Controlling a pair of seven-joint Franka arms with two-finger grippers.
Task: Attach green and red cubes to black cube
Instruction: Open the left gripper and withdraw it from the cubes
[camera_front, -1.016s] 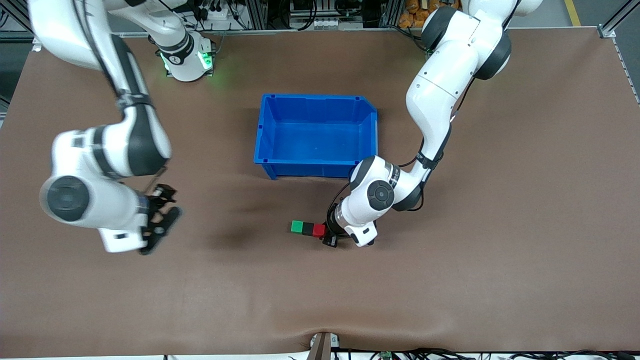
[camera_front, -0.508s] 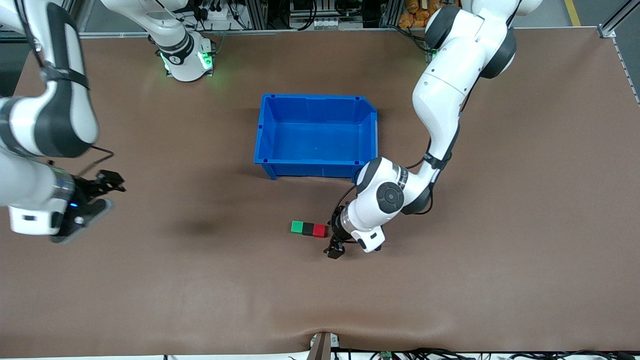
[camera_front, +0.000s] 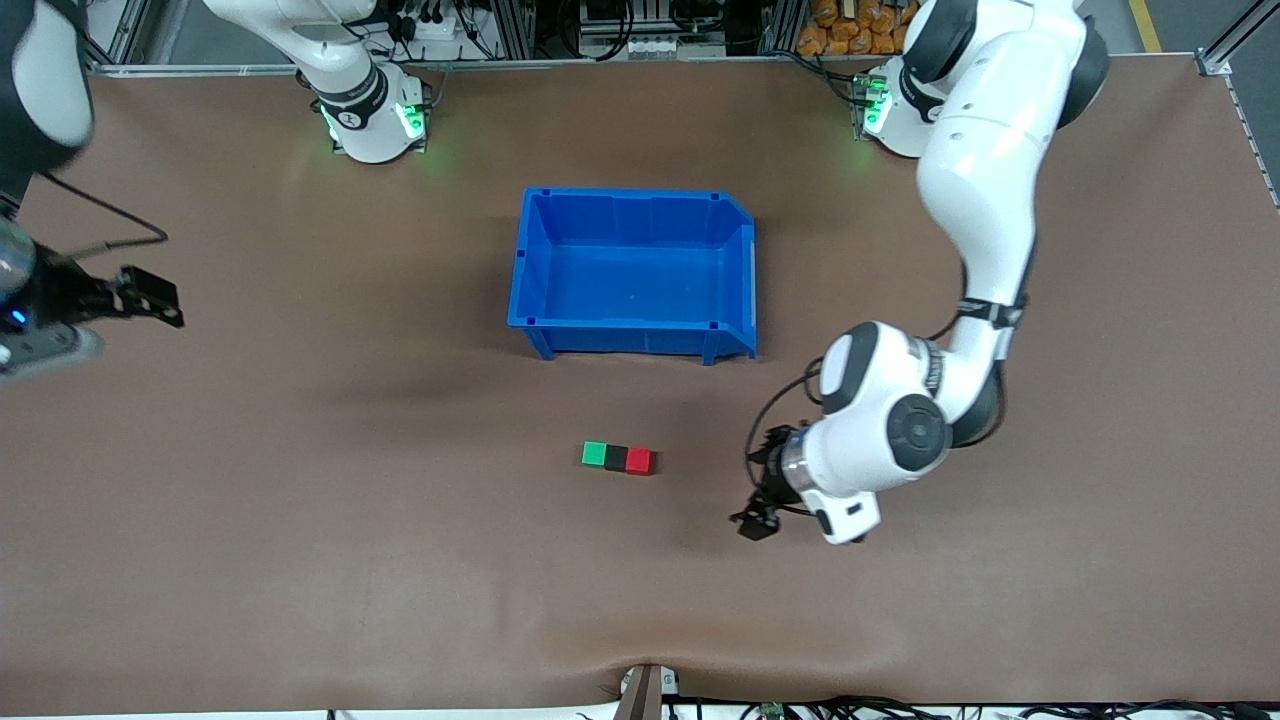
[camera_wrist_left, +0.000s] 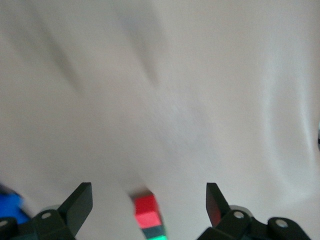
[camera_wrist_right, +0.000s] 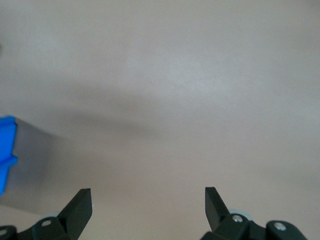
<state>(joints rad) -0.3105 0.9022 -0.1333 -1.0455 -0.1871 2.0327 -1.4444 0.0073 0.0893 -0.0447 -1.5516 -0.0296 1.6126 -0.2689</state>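
The green cube (camera_front: 594, 454), the black cube (camera_front: 616, 458) and the red cube (camera_front: 640, 461) lie touching in one row on the brown table, the black one in the middle, nearer to the front camera than the blue bin. My left gripper (camera_front: 760, 505) is open and empty, off the row's red end toward the left arm's end of the table. The left wrist view shows the red cube (camera_wrist_left: 147, 212), the black cube (camera_wrist_left: 154, 231) and a sliver of green between the open left gripper's (camera_wrist_left: 148, 190) fingers, apart from them. My right gripper (camera_front: 140, 300) is open and empty at the right arm's end of the table.
The blue bin (camera_front: 520, 270) stands empty in the middle of the table, farther from the front camera than the cube row. Its corner (camera_wrist_right: 6, 150) shows in the right wrist view past the open right gripper (camera_wrist_right: 147, 192).
My left gripper has let go of the red cube and drawn away from the row toward the left arm's end. The right arm has swung out toward its end of the table.
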